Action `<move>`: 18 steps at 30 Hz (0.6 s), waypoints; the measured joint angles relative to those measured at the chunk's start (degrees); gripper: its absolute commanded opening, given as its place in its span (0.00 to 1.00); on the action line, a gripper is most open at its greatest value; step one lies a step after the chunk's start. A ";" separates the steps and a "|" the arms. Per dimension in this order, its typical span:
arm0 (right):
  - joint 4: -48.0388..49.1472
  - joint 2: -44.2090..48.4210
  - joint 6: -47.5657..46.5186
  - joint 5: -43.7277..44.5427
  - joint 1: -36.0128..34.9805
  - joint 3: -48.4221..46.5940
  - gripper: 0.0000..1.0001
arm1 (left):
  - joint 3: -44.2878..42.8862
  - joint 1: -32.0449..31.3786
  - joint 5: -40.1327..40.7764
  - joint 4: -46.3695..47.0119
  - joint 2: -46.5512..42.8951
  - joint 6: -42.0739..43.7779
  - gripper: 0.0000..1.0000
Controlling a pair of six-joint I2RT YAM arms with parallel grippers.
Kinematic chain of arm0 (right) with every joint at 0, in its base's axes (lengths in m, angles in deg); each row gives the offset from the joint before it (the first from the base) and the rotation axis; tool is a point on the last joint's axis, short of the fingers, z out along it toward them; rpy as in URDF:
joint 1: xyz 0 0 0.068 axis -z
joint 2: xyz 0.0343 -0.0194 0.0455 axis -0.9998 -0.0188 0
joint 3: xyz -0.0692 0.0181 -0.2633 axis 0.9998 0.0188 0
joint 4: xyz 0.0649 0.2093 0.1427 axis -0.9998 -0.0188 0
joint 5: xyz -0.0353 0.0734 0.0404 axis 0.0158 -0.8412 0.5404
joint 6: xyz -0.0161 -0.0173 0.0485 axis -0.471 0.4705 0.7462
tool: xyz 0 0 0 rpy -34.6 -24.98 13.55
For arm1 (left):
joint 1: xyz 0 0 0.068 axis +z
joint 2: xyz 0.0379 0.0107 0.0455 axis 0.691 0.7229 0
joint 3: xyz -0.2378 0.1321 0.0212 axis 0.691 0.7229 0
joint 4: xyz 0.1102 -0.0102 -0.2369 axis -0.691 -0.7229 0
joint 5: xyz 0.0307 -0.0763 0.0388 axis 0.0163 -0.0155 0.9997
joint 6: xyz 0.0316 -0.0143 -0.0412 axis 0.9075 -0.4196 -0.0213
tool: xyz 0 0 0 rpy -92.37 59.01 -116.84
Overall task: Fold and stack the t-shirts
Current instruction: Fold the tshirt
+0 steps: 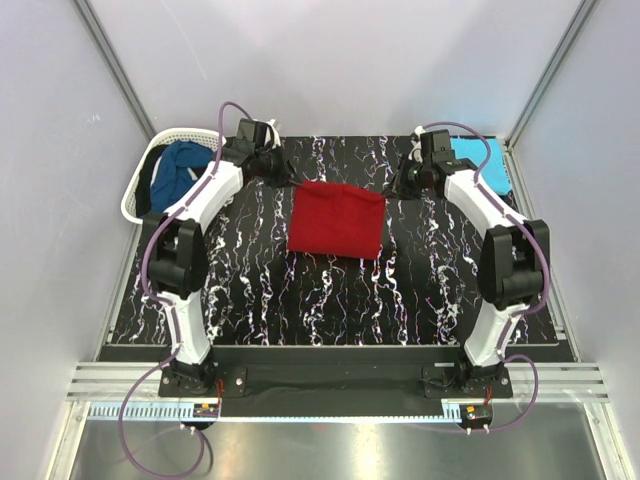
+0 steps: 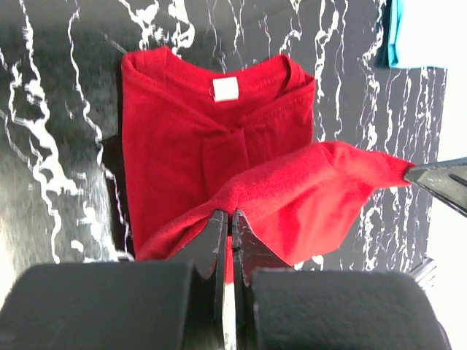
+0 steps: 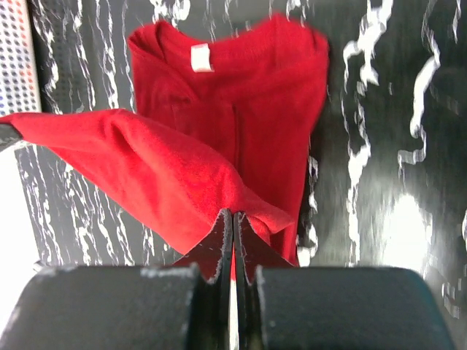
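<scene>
Both stretched forward and inward, left pincer (image 2: 228, 216) and right pincer (image 3: 232, 215) clamp the red t-shirt (image 1: 337, 222), seemingly its hem.

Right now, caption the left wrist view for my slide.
Shut jaws hold a deep red cloth t-shirt by its raised edge.

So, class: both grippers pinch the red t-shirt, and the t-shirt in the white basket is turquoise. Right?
No: the top view shows a dark blue t-shirt in the white basket. The left gripper and right gripper do pinch the red t-shirt.
</scene>
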 measured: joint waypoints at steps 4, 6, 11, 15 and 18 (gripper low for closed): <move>0.59 -6.23 -0.87 -2.14 0.76 -6.36 0.02 | -6.08 1.07 -1.03 0.04 5.57 0.15 0.00; 0.96 -9.31 -1.22 -3.08 1.01 -9.31 0.02 | -8.48 1.55 -1.09 0.39 8.26 0.15 0.00; 1.25 -16.28 -1.77 -4.17 1.46 -15.63 0.05 | -12.96 3.21 -2.54 1.55 14.67 0.17 0.01; 1.33 -20.33 -1.90 -4.24 1.95 -18.34 0.12 | -15.96 4.68 -4.85 3.52 19.82 0.48 0.16; 1.31 -23.89 -2.19 -4.39 2.51 -21.38 0.26 | -17.38 5.42 -5.16 5.31 22.75 0.44 0.18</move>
